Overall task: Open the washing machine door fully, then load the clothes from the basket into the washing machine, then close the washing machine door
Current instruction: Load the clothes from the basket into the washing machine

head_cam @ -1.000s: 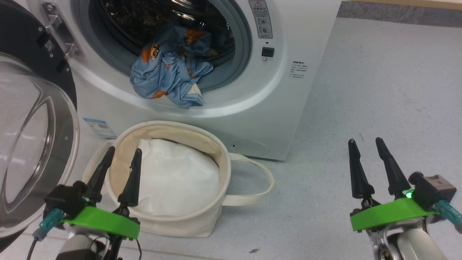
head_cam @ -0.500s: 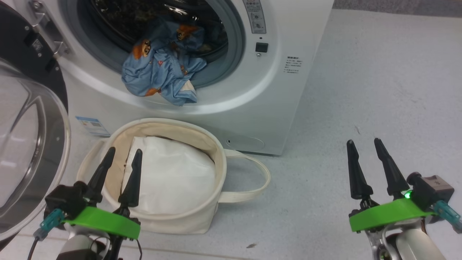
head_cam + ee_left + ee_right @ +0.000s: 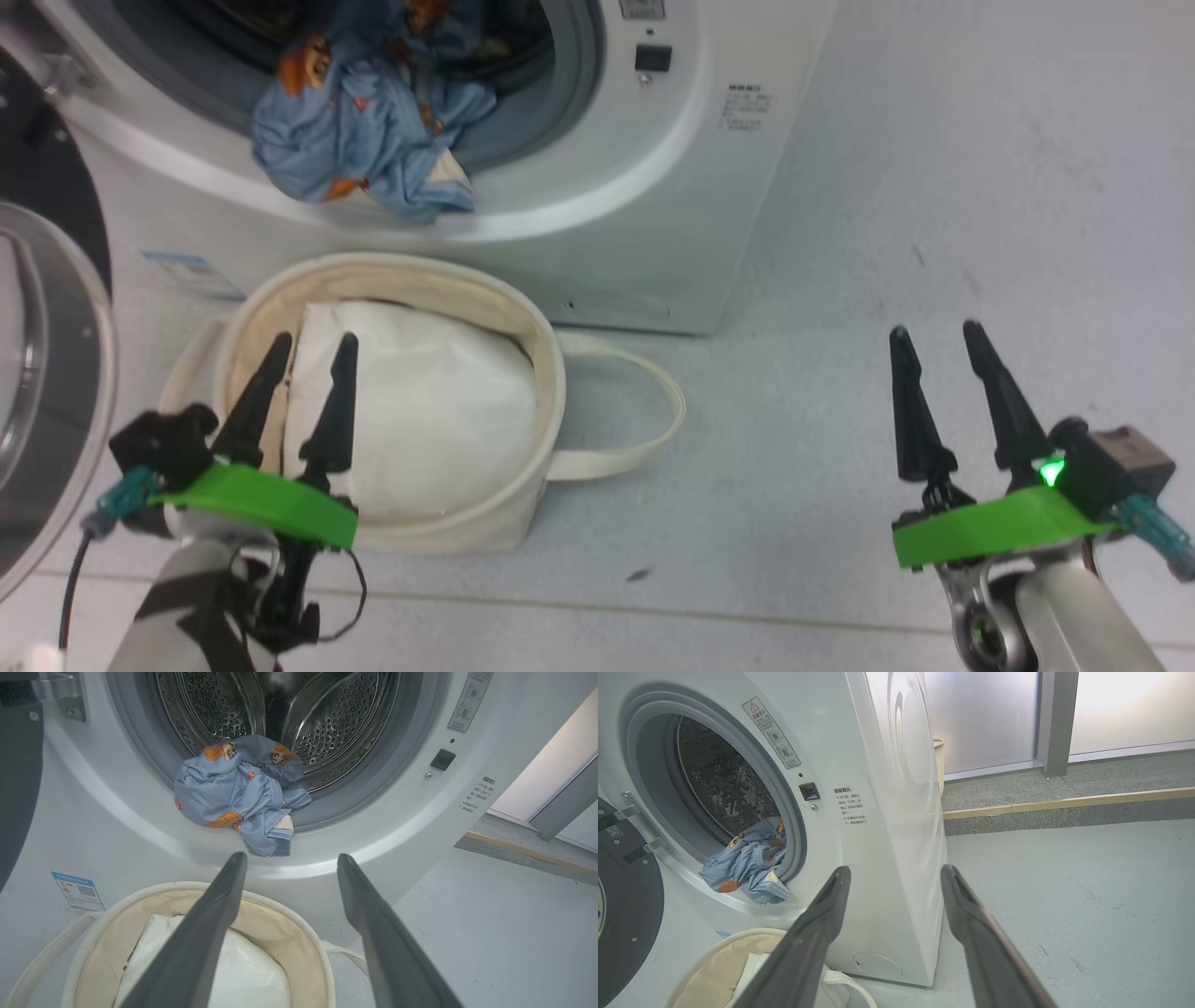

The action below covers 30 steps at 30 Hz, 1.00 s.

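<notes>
The washing machine (image 3: 653,215) stands with its door (image 3: 47,392) swung wide open at the left. The light blue clothes (image 3: 364,131) lie bunched on the grey ring at the drum's mouth, a corner hanging over the lip. In front of it on the floor sits the cream basket (image 3: 551,373), with a plain white padded cloth (image 3: 420,411) inside. My left gripper (image 3: 314,338) hovers open over the basket's near left side. My right gripper (image 3: 935,329) is open above bare floor, well right of the washer. The left wrist view looks past the open left gripper (image 3: 292,856) at the clothes (image 3: 233,793).
A blue label (image 3: 182,273) is on the washer's lower left front. The basket's loop handle (image 3: 644,429) lies on the floor to its right. Grey floor (image 3: 934,187) spreads to the right. A raised step (image 3: 1064,802) and a glass wall run behind the washer.
The head camera has moved, so the washer, basket and door sit higher and further left in the picture. The clothes and basket have not shifted. Both grippers stay open.
</notes>
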Motion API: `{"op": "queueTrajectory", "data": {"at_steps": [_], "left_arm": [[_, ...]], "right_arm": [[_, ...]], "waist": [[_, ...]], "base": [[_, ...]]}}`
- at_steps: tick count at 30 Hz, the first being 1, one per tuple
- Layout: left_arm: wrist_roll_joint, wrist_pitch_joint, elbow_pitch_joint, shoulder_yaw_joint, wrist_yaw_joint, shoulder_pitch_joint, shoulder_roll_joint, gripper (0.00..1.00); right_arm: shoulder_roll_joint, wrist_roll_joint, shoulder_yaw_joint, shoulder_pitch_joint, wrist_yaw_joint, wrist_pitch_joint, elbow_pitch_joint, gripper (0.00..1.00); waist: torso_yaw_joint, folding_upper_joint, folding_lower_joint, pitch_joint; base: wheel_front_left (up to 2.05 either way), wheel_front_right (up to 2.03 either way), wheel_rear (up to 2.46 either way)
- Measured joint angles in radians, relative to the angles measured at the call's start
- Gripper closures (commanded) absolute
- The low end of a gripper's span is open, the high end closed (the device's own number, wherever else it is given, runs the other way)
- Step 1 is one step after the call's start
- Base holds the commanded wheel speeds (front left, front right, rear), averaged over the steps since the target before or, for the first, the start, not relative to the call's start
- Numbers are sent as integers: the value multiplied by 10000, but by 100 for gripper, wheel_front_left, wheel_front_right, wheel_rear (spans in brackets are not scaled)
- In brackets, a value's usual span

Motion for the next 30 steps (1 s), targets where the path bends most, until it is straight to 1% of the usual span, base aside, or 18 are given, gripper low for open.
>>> {"op": "queueTrajectory", "data": {"at_steps": [2,4,9,17,23,27,30], "left_arm": [[-314,0,468,-109,0,-428,8,0],[-746,0,1200,-573,2,-1069,81,0],[-1383,0,1965,-1104,0,-2276,337,0],[-2472,0,2740,-1747,0,-4261,773,0],[-3381,0,3310,-2349,0,-5125,1127,0],[-3812,0,3440,-2675,2,-5730,1409,0],[-4149,0,3582,-2901,2,-6170,1475,0]], "right_arm": [[36,-102,2,-220,0,0,-59,0],[81,-219,-12,-523,0,0,-121,0],[244,-451,-27,-822,0,0,-274,0],[320,-867,-255,-1378,0,0,-627,0],[575,-1074,-282,-1722,0,0,-834,0],[619,-1179,-359,-1786,0,0,-965,0],[623,-1335,-424,-1892,0,0,-1043,0]], "waist": [[-46,0,0,260],[-119,0,1,698],[-259,0,1,1535],[-496,0,1,2933],[-682,1,1,3840],[-794,0,1,4350],[-835,-2,1,4680]], "base": [[0,0,0],[0,0,0],[0,0,0],[0,0,0],[0,0,0],[0,0,0],[0,0,0]]}}
